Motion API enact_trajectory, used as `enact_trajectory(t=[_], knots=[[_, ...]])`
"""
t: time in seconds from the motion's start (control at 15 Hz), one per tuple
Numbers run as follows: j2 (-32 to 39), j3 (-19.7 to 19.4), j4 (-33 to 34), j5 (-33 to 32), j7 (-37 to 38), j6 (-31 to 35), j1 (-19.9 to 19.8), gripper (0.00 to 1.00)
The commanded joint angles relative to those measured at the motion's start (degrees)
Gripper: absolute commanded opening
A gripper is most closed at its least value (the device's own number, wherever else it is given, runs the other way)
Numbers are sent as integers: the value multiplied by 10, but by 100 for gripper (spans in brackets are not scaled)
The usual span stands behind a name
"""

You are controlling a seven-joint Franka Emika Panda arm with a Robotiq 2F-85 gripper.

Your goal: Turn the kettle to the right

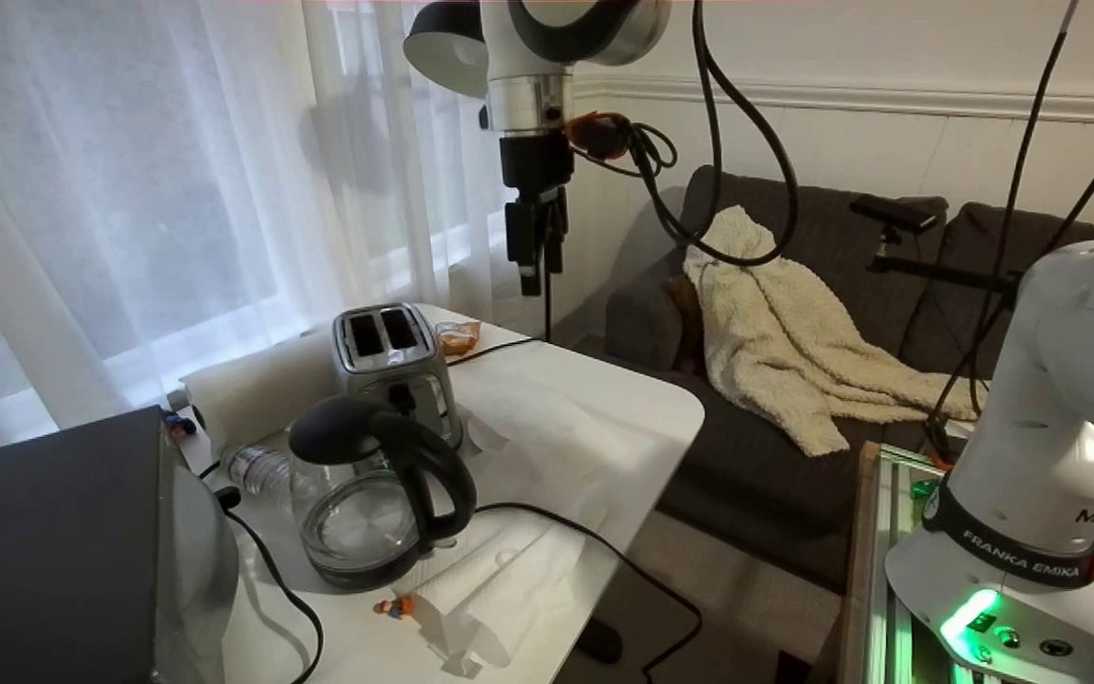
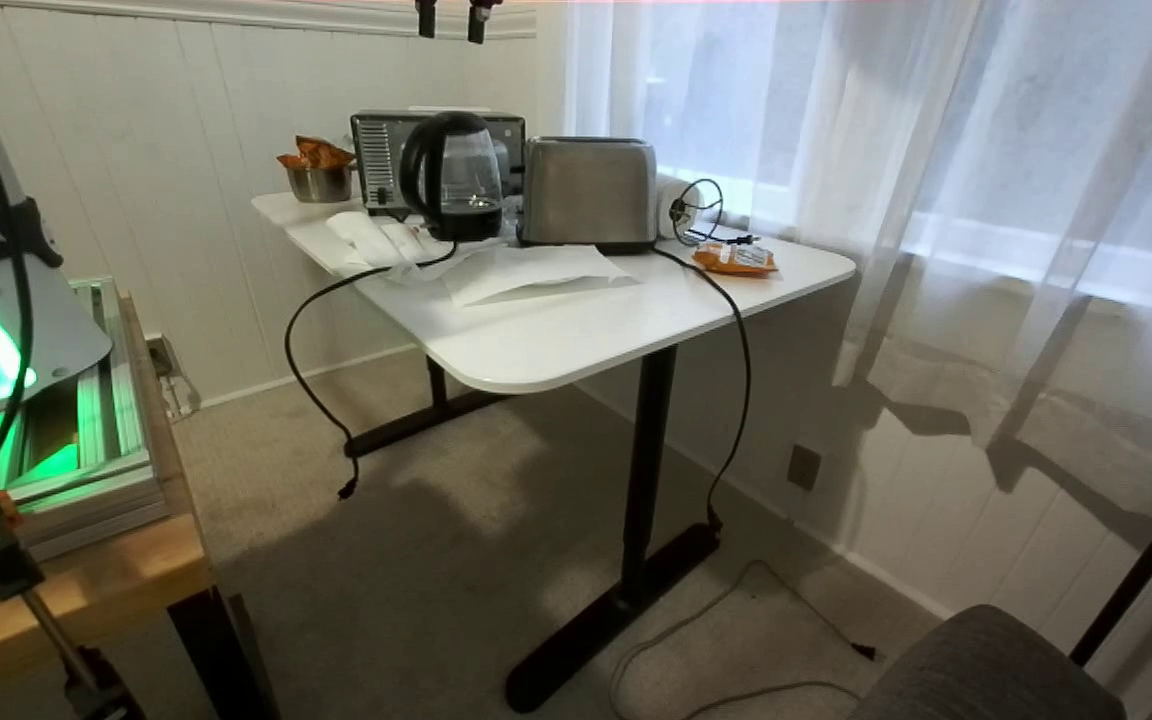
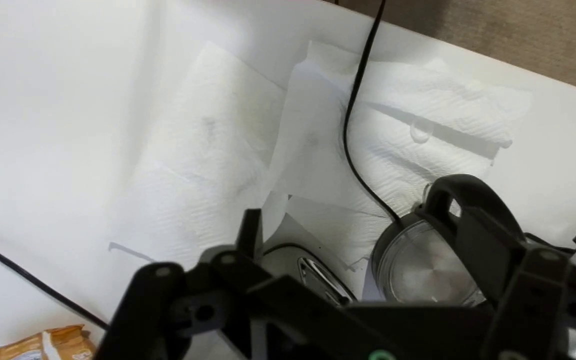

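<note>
White and round-cornered, the counter (image 1: 642,418) stands before sheer curtains (image 1: 148,190) as we look along it in an exterior view. Nearest us, at left, sits a boxy, dark-topped appliance (image 1: 53,541). Just beyond, a tiny toy figurine (image 1: 394,607) lies beside curled paper towel sheets (image 1: 509,589). Next comes the clear glass electric kettle (image 1: 357,518), upright on the counter and just in front of the two-slot toaster (image 1: 390,366), its black handle (image 1: 452,465) pointing toward the edge nearest the Franka arm's base (image 1: 1069,598). From the wrist view, we see a black cord (image 3: 346,127) run from the kettle across the sheets and over that edge. Past the toaster rests an orange packet (image 1: 457,337), near the counter's far end. Overhead, well apart from the kettle, hangs the end effector (image 2: 451,31), its jaws spread wide, with nothing that we can see in its hold. Farthest from us, a cream fleece blanket (image 1: 775,332) drapes a dark gray sofa (image 1: 642,328) set against a white paneled wall (image 1: 889,142).
</note>
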Motion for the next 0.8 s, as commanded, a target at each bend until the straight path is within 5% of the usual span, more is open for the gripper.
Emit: enact_trajectory(t=[0.0,0.33,0.73], knots=[[-24,-22,0,-3,2,-26,-17,100],[-16,-68,25,24,-37,-58,-52,100],[-15,-68,17,10,-32,-43,-52,100]])
